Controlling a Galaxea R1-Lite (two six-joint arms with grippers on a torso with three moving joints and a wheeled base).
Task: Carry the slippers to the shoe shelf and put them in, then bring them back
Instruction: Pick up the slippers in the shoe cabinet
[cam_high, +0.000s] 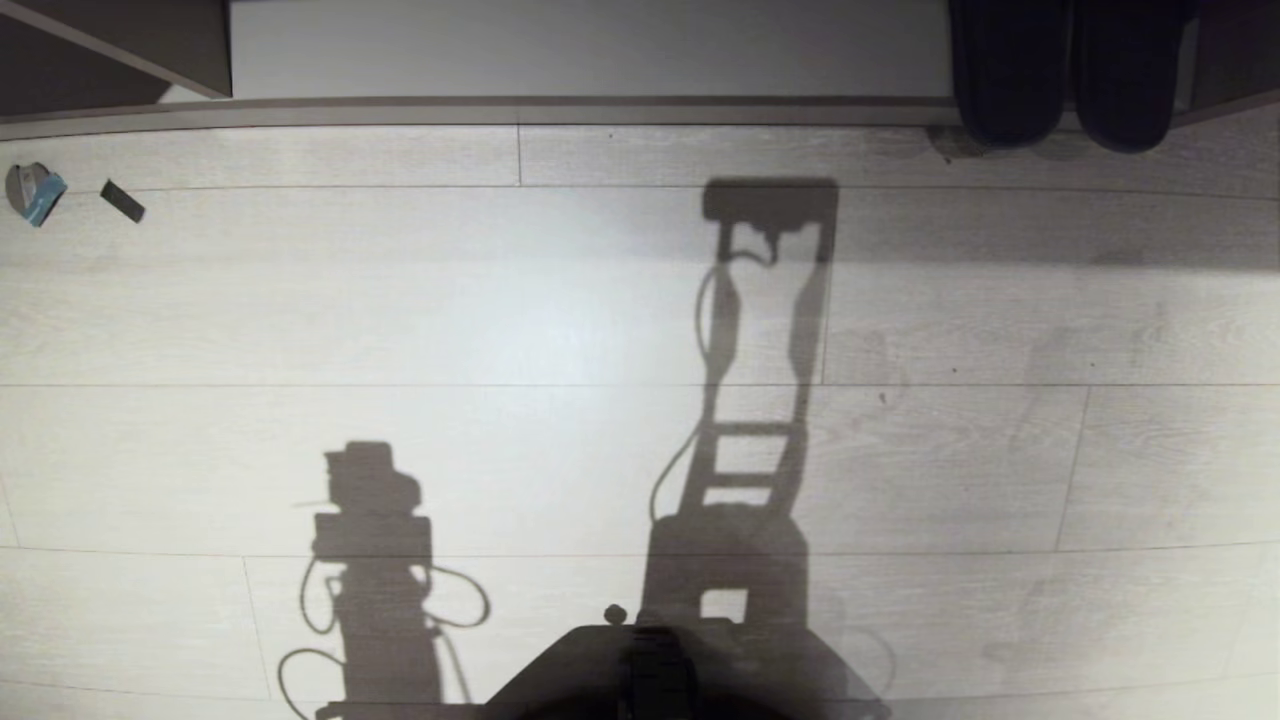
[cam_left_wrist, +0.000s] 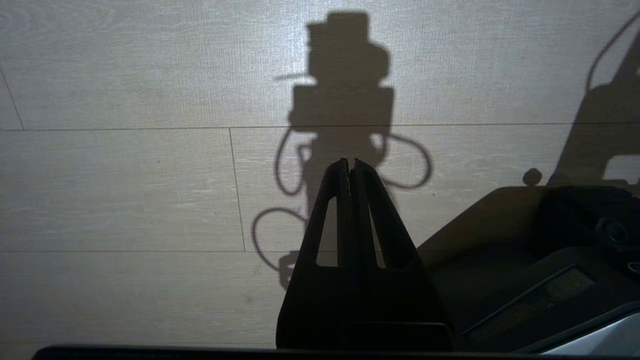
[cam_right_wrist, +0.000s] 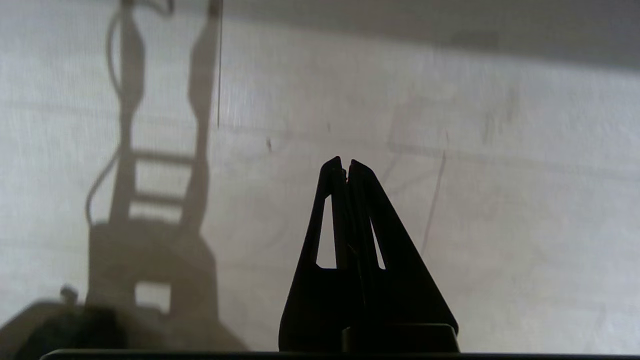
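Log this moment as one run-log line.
slippers: at shoe shelf edge, far right | left gripper: shut, empty | right gripper: shut, empty, over floor

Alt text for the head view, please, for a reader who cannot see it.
A pair of black open-toe slide slippers sits at the top right, heels overhanging the pale base board of a low shelf unit. Pale wood-plank floor fills the rest, crossed by the robot's shadows; neither gripper shows.
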